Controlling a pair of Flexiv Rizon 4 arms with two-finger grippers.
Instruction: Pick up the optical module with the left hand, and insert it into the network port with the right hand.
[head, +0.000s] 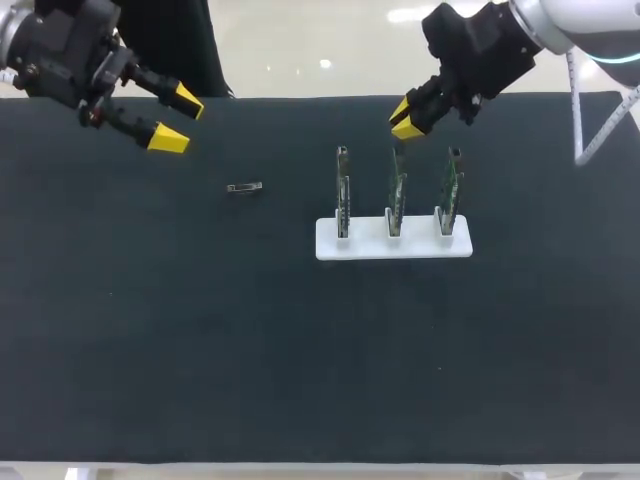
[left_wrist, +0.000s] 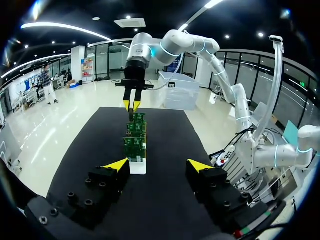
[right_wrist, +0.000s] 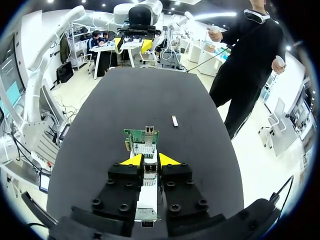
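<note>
A small, silvery metal optical module (head: 244, 187) lies flat on the black-covered bench (head: 200, 350), left of centre in the head view, a slim oblong with its long side running across the frame. To its right stands a white plastic rack (head: 393, 245) holding three green circuit boards (head: 343, 190) upright in a row, each with a network port at its top edge.

The left arm enters from the upper left corner, its yellow-tipped pincer (head: 178, 120) raised off the bench and angled down toward the centre, fingers spread wide and gripping nothing. The module sits below and to the right of those tips, well apart from them.

The right arm comes in from the upper right corner, its pincer (head: 405, 118) poised just behind the middle board, tips only narrowly parted and holding nothing.

From the left wrist, the open pincer (left_wrist: 157, 164) frames the rack end-on. From the right wrist, the rack sits directly under and ahead of the near-closed pincer (right_wrist: 150, 161), with the module (right_wrist: 174, 120) further ahead and off to one side, untouched.
</note>
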